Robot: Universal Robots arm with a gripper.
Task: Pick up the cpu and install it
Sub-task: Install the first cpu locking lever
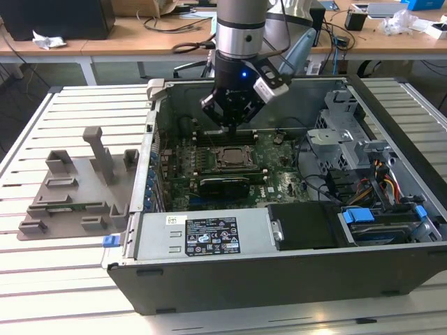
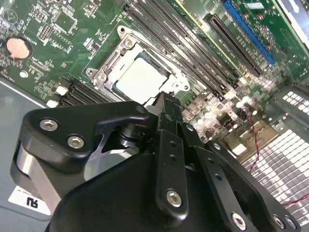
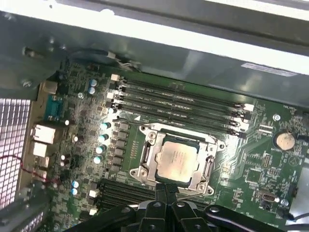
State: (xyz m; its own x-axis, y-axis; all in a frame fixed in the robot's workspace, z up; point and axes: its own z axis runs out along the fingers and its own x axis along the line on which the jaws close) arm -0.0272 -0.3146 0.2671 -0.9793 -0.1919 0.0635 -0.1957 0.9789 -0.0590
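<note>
Gripper (image 3: 165, 189) above socket (image 3: 145, 157), cpu (image 3: 176, 158) seated inside

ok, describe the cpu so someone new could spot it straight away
Look inside the open computer case at the green motherboard. Near its middle sits a metal-framed socket, flanked by rows of long dark memory slots. The cpu is the flat, square, silvery-grey plate lying inside that frame, just below the tool.
</note>
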